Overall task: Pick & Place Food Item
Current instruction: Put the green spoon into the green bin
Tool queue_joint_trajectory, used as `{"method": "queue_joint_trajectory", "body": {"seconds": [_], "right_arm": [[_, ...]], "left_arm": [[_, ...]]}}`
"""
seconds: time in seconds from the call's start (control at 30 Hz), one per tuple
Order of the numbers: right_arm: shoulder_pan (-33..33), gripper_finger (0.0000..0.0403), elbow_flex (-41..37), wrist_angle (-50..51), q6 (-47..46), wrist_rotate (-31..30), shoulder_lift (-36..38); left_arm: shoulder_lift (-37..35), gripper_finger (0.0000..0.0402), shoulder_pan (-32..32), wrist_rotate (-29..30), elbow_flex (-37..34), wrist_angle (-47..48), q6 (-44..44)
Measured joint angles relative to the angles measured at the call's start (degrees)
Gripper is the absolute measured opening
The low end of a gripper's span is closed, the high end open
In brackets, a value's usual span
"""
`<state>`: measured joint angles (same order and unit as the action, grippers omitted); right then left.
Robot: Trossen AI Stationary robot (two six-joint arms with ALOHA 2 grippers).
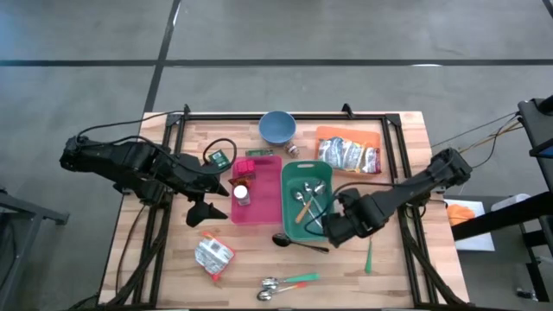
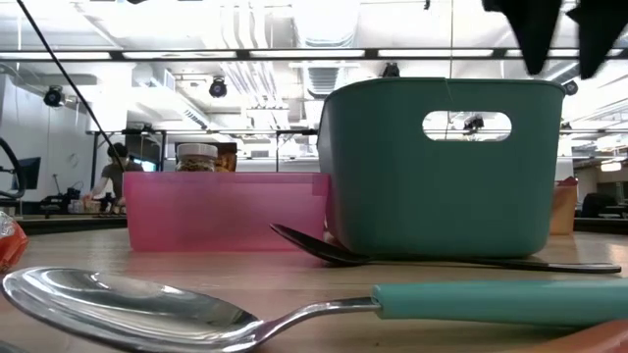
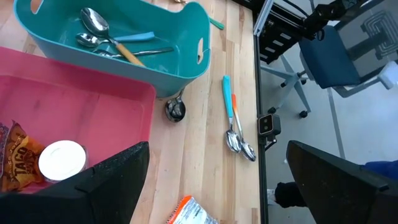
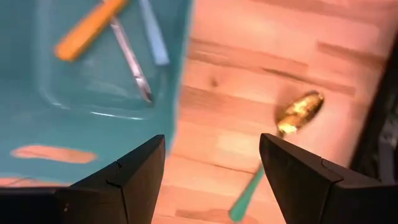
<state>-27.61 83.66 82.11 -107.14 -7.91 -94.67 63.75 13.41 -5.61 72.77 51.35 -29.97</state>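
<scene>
A silver-and-orange food packet (image 1: 212,257) lies flat on the wood at the near left, also in the left wrist view (image 3: 189,214). My left gripper (image 1: 207,210) hangs open above the table between that packet and the pink bin (image 1: 275,207), touching nothing. The bin holds a white-lidded jar (image 3: 62,160) and a taco packet (image 3: 12,155). My right gripper (image 1: 333,231) points down, open and holding nothing, over the near right corner of the teal bin (image 1: 288,203), which holds cutlery (image 4: 134,59). Its fingers show at the top of the low view (image 2: 567,39).
An orange tray (image 1: 321,135) of food packets and a blue bowl (image 1: 277,127) stand at the far side. A black spoon (image 1: 298,243) lies before the teal bin, two spoons (image 1: 285,283) near the front edge, a teal-handled spoon (image 4: 298,112) to the right.
</scene>
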Motion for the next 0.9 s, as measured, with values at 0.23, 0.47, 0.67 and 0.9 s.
{"method": "queue_joint_trajectory", "body": {"seconds": [0.23, 0.47, 0.67, 0.9], "right_arm": [[-3.04, 0.0258, -7.85, -3.87, -4.5, 7.81, 0.11], [-6.63, 0.0258, -17.91, -16.43, -10.8, 10.53, 1.92], [-10.12, 0.0258, -24.02, -21.33, -17.61, 10.72, 4.43], [-11.56, 0.0258, -27.44, -26.3, -18.82, 10.96, 5.18]], "left_arm": [[0.0, 0.038, 0.0, 0.0, 0.0, 0.0, 0.12], [0.0, 0.038, 0.0, 0.0, 0.0, 0.02, 0.08], [0.0, 0.038, 0.0, 0.0, 0.0, 1.46, -0.1], [0.0, 0.038, 0.0, 0.0, 0.0, 1.88, -0.11]]}}
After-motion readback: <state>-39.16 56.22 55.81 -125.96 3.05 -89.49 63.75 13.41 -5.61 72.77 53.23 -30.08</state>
